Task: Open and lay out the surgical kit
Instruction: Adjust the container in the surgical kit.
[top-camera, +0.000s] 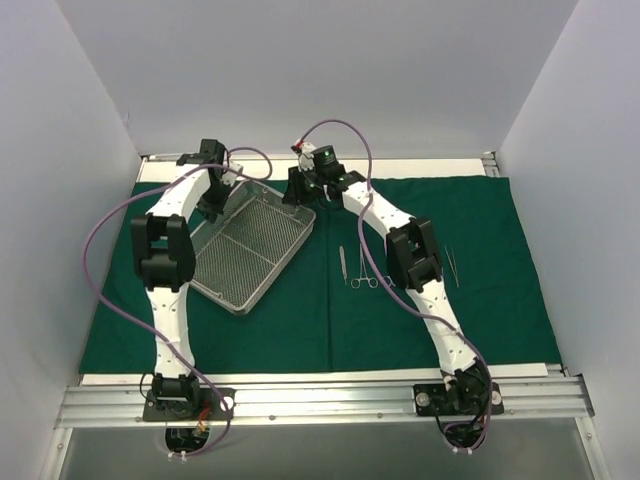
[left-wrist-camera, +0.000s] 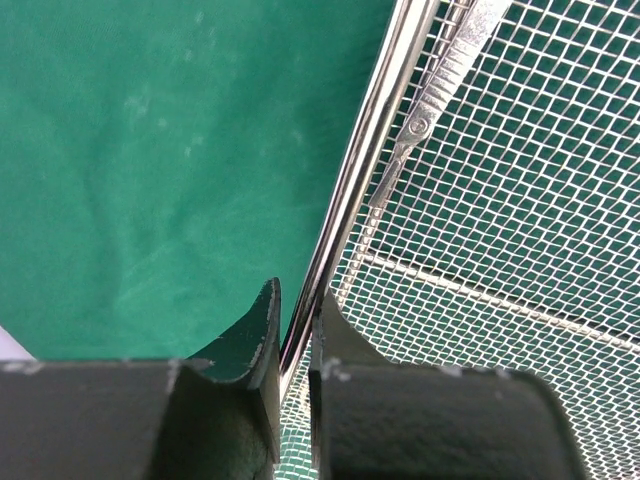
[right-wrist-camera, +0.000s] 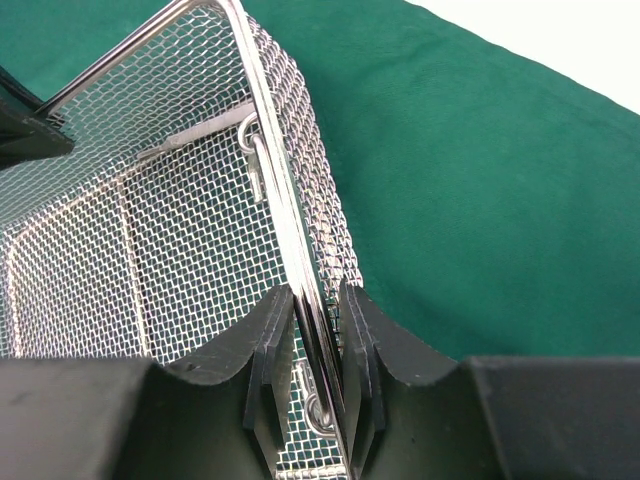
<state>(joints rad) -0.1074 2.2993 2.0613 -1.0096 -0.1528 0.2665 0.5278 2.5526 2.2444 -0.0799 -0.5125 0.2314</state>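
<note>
Steel mesh tray (top-camera: 245, 250) on green drape (top-camera: 420, 320), L claw (left-wrist-camera: 297, 300) + R claw (right-wrist-camera: 315, 300) clamping rim

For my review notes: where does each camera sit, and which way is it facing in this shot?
Top external: fixed above and behind the bases, looking down on the green cloth, mesh tray and instruments; both arms show whole.
Left wrist: on the left arm, looking along the left claw at the tray rim; only its fingers show.
Right wrist: on the right arm, looking along the right claw, closed on the tray wall; its fingers and part of the left claw show.
Shared: both wrist views show tray and cloth.
</note>
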